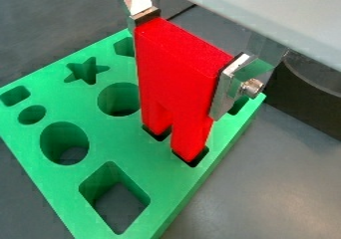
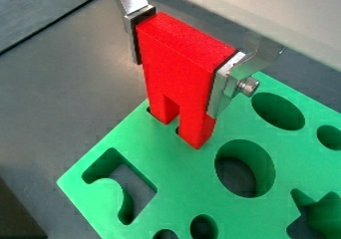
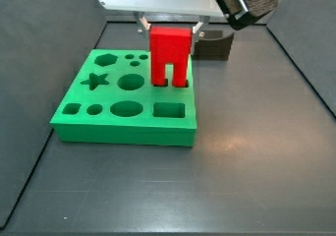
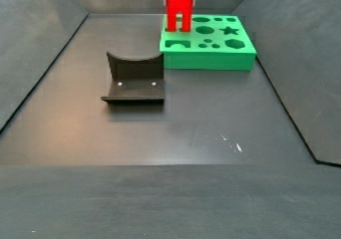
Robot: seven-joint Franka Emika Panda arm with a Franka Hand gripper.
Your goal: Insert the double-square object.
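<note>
Floor: dark grey; your green board (image 3: 125, 107) sits on it.
Gripper (image 1: 186, 50): pinching your red block (image 1: 176, 79) upright.
Legs: tips in the board's holes.

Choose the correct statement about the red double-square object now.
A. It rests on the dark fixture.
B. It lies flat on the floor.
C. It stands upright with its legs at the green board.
C: in both wrist views the double-square object stands upright, the gripper clamping its upper body, its legs reaching down into the green board.

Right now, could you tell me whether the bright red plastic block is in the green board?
Partly in: bright red plastic block, upright in the hand, legs entering green board.
</note>
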